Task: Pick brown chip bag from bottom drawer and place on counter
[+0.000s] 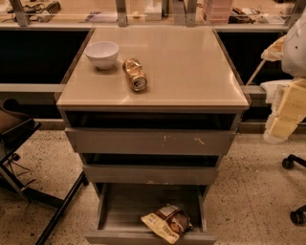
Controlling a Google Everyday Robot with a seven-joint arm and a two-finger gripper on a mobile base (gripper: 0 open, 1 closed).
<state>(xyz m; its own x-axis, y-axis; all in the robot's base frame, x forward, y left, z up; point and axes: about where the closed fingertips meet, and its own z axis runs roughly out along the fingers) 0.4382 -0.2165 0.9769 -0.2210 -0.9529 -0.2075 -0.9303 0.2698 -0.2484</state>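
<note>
The brown chip bag (167, 222) lies crumpled at the front of the open bottom drawer (119, 206), leaning on its front wall, right of the middle. The counter (191, 67) is the glossy beige top of the grey cabinet. My gripper (283, 117) hangs at the right edge of the view, beside the cabinet's right side well above counter height. It is well above and to the right of the bag and touches nothing.
A white bowl (102, 53) and a gold can (135, 74) lying on its side sit on the counter's left part. Two upper drawers (150, 142) stand slightly open. A dark chair (14, 129) is at left, chair wheels (288, 162) at right, a cluttered shelf (143, 14) behind.
</note>
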